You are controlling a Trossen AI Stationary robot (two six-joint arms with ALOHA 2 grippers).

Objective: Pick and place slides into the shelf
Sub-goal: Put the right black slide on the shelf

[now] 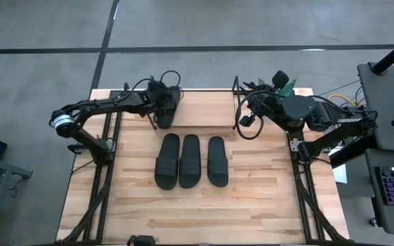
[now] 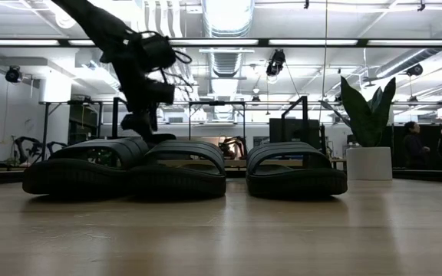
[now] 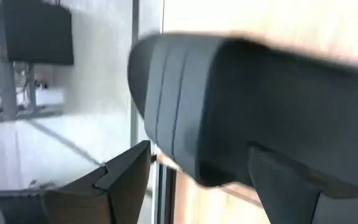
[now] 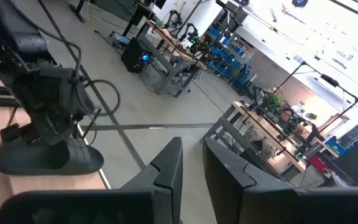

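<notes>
Three slides [image 1: 190, 161] wait side by side mid-table nearest the camera, while the left gripper [image 1: 161, 109], fingers spread around the fourth slide [image 1: 167, 107], looks to be releasing it onto the shelf [image 1: 211, 102]; right gripper [image 1: 260, 101] parked near-shut, holding nothing.

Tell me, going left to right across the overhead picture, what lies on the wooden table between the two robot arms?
Left gripper over a fourth slide at the shelf end → first slide in the row → middle slide → third slide → right gripper.
</notes>
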